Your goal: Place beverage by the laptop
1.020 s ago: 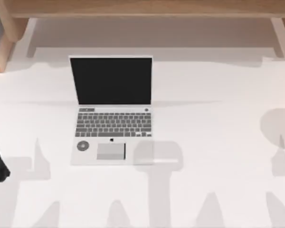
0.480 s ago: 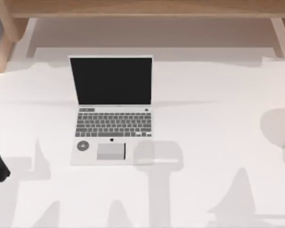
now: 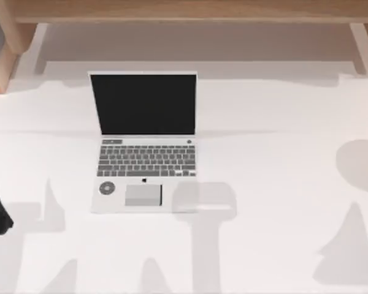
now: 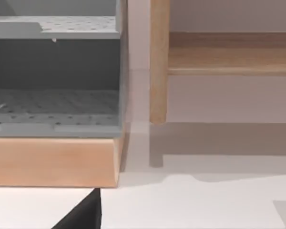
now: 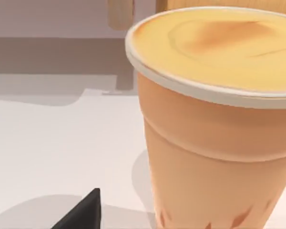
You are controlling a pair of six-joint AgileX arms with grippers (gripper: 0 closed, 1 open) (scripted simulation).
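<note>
top view: the laptop (image 3: 144, 144) sits open at centre-left of the white tabletop (image 3: 282, 122). right wrist view: the beverage (image 5: 214, 119) looms close; whether the right claw is clenched cannot be told. it should centre squarely before closing.

No words or numbers can be read; the laptop (image 3: 144, 147) has only a tiny logo mark.
</note>
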